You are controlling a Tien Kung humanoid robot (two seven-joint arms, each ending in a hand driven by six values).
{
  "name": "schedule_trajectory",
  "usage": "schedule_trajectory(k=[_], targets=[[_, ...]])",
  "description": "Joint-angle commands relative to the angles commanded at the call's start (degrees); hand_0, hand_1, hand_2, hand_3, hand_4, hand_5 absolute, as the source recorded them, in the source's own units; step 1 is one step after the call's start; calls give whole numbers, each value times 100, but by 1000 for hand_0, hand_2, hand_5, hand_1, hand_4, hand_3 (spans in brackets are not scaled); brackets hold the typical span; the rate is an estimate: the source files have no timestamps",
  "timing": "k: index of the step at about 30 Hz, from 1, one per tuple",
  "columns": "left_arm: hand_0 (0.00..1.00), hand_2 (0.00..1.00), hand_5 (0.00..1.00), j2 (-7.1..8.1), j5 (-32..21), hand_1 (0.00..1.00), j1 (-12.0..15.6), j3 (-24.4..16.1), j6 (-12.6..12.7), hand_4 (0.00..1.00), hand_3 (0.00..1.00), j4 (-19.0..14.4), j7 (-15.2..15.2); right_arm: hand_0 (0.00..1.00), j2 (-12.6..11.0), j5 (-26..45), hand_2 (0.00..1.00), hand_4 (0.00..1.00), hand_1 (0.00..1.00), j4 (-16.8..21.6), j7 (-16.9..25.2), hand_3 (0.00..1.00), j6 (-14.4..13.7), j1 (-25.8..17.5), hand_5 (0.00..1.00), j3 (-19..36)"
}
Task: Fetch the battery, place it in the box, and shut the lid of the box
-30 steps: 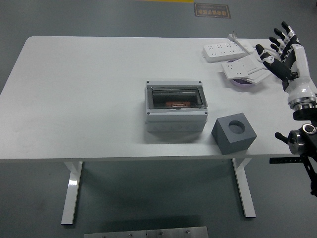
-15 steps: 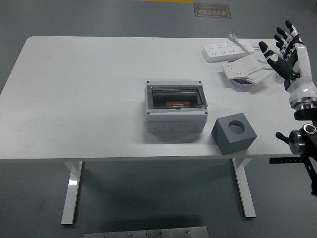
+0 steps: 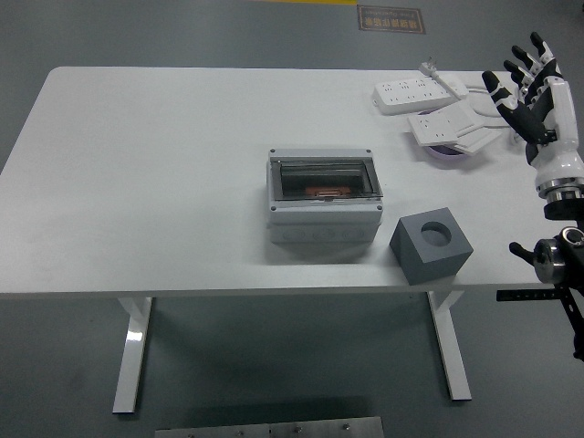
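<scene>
A white table (image 3: 137,173) stood on grey floor. The grey box (image 3: 321,206) sat mid-table, clear lid (image 3: 324,179) apparently down, something orange inside, perhaps the battery. The right hand (image 3: 527,91) hovered spread and empty at the far right edge.

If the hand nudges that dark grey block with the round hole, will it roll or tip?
The dark grey cube-shaped block has flat faces, so it would probably slide, not roll. It looks squat, so tipping seems unlikely. It sits near the white table front edge, so a forward push might drop it.

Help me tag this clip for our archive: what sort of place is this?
Probably a robotics lab or workshop test bay: a bare white table on grey painted floor, holding a grey electrical enclosure box, power strips and a grey block.
</scene>
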Motion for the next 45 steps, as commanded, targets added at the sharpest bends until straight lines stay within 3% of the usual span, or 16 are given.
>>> schedule_trajectory(k=[2,3,14,15,20,21,29,45], targets=[[588,600,2,3,-4,690,-1,1,6,576,580,2,-5,866,-4,14,998,924,909,2,20,998,-5,-4,416,14],[588,600,2,5,-5,690,0,0,7,577,580,1,-4,778,-5,21,998,920,909,2,31,998,-1,-3,418,19],[587,600,2,14,-18,690,-10,-1,3,577,580,-4,9,779,-17,-15,998,919,899,29,173,998,-8,19,416,59],[581,600,2,15,-18,690,-14,0,4,576,580,-3,6,718,-20,-18,998,917,878,27,176,998,-15,19,418,62],[581,600,2,21,-17,690,-15,2,2,576,580,-5,12,718,-30,30,998,917,878,24,175,998,-21,24,418,80],[563,600,2,21,-19,690,-15,3,3,576,580,-5,12,653,-30,44,998,915,857,20,172,998,-21,25,423,84],[559,600,2,19,-49,690,-17,22,5,577,581,-4,12,677,-38,86,998,905,875,24,173,998,-77,38,411,49],[558,601,2,92,91,690,-55,-59,-51,576,581,-1,15,658,-18,-35,998,895,857,149,-38,998,-690,-26,404,-106]])
